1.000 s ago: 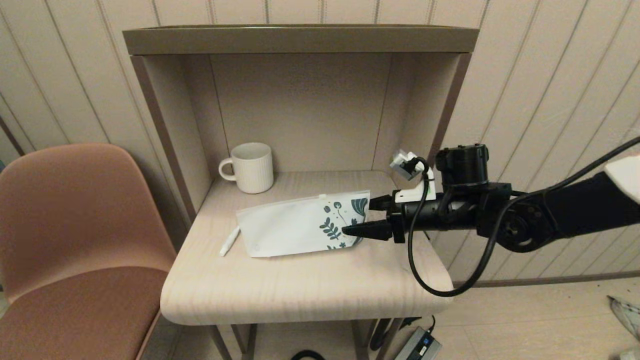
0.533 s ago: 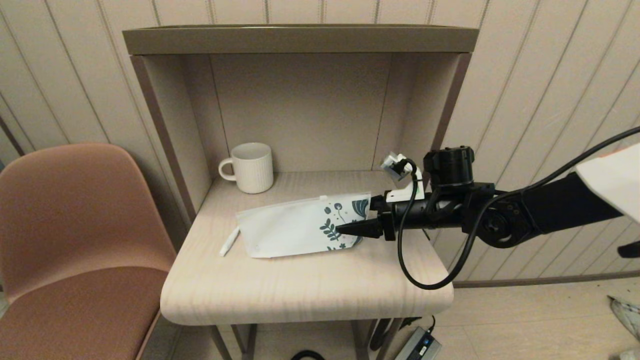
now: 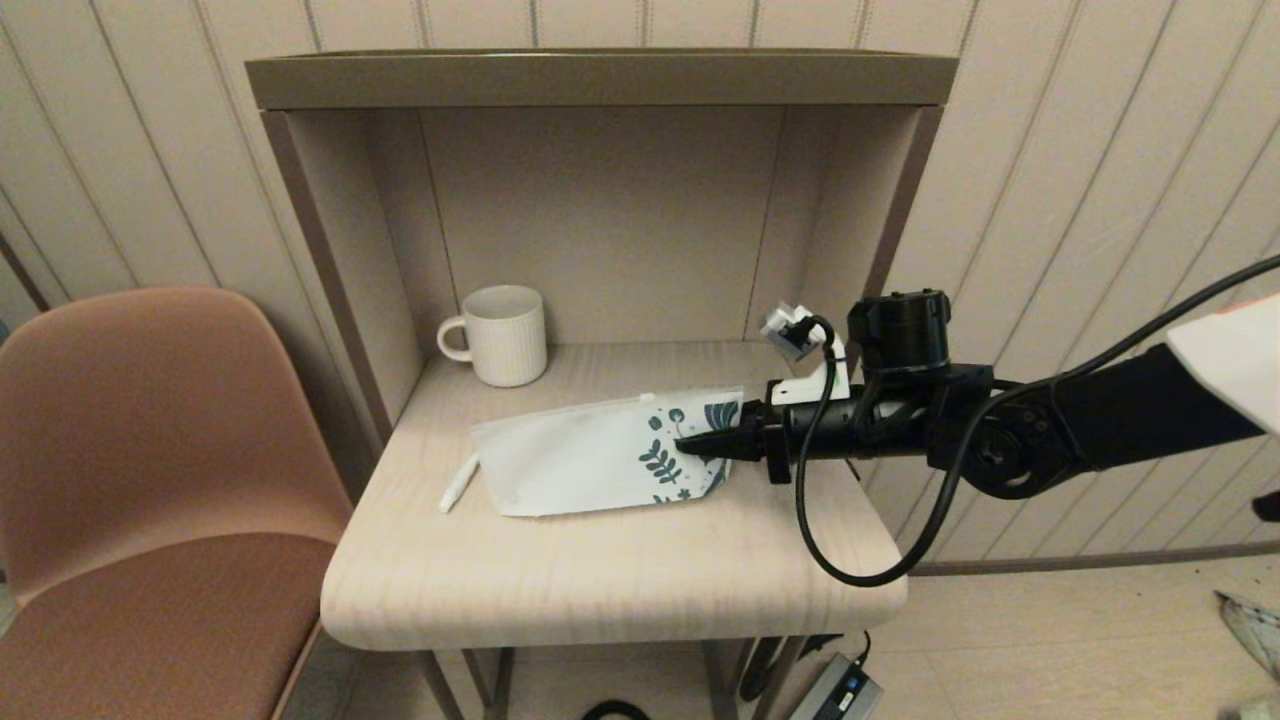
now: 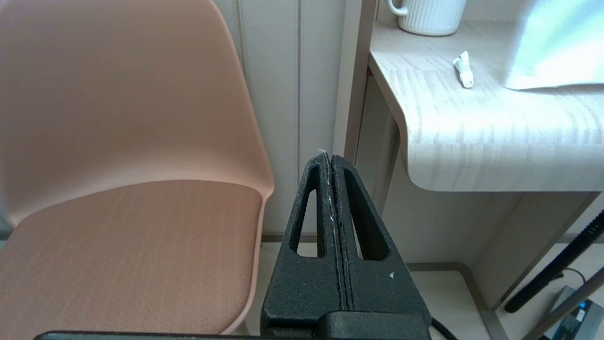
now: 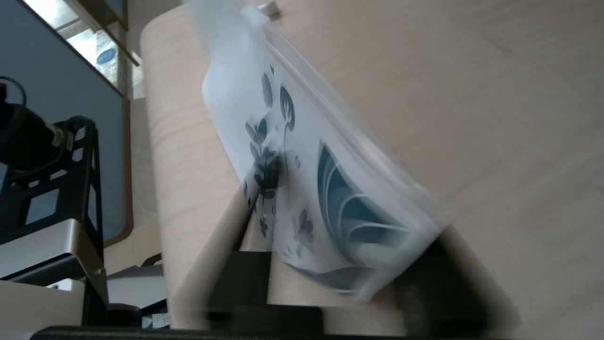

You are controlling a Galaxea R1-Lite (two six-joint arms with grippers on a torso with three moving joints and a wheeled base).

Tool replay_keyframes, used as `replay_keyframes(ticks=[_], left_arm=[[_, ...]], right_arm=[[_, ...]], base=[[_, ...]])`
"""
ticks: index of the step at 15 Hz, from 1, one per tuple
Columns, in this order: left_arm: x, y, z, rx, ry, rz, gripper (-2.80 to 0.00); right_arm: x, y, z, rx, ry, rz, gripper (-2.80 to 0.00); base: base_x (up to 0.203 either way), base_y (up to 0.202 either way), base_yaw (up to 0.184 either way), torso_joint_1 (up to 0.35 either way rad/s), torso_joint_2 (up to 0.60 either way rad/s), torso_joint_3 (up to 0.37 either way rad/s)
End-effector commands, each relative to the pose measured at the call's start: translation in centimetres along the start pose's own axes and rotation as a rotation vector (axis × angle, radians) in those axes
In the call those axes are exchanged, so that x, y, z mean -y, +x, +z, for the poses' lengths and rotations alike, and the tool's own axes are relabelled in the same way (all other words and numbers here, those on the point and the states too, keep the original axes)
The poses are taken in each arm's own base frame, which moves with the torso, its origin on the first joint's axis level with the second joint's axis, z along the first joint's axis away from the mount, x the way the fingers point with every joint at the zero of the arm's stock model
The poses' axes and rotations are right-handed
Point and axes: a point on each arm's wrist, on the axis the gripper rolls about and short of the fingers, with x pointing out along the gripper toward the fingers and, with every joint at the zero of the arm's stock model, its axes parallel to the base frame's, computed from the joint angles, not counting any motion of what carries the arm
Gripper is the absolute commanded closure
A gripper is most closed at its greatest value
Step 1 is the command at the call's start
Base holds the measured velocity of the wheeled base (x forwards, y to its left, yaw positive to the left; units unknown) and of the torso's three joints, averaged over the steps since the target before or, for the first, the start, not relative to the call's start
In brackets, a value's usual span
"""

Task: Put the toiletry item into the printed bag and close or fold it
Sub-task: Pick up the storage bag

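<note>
The head view looks forward and down from above the table, taking in its whole top, the hutch above it and the chair to its left. The left wrist view sits low beside the table's left front corner, slightly above the tabletop, facing the chair and table edge from near. The right wrist view skims the tabletop at the bag, very near. All three share the bag and tabletop.
</note>
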Motion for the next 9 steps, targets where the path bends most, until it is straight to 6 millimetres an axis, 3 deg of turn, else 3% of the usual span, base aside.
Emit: replay_keyframes(ticks=[1,6,9], left_arm=[[0.0,0.0,0.0,0.001,0.0,0.0,0.0],[0.0,0.0,0.0,0.0,0.0,0.0,0.0],[0.0,0.0,0.0,0.0,0.019,0.0,0.0]], right_arm=[[-0.7,-0.2,0.4,0.007,-0.013,0.012,0.0],[-1.5,-0.7,0.9,0.019,-0.028,0.046,0.0],[-2.3,-1.8,2.2,0.045,-0.057,0.037,0.0]], base=[[0.0,0.0,0.0,0.0,0.0,0.0],[0.0,0.0,0.0,0.0,0.0,0.0],[0.0,0.0,0.0,0.0,0.0,0.0]])
